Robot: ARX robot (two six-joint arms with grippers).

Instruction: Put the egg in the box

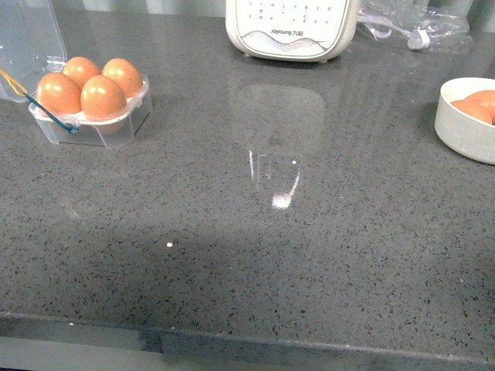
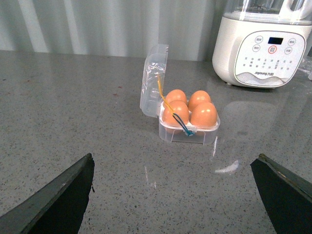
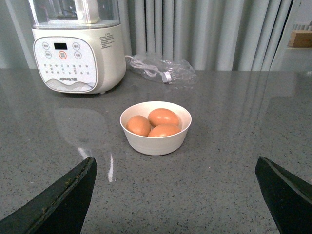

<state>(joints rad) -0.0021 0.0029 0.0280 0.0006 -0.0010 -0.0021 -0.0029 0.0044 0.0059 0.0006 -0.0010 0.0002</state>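
The left pincer (image 2: 173, 163) gapes wide and empty, low over the worktop (image 1: 247, 255), facing the box (image 1: 93, 133). The right pincer (image 3: 175, 163), equally wide and empty, faces the white bowl (image 3: 156, 144). Four eggs (image 1: 103, 97) fill the open-lidded box; three spare eggs (image 3: 163, 117) lie in the bowl.

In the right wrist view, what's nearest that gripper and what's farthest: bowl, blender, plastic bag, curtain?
1. Bowl, just ahead, between the fingers' line.
2. Blender and plastic bag, further back on the counter: too close to call.
3. Curtain, behind the counter.
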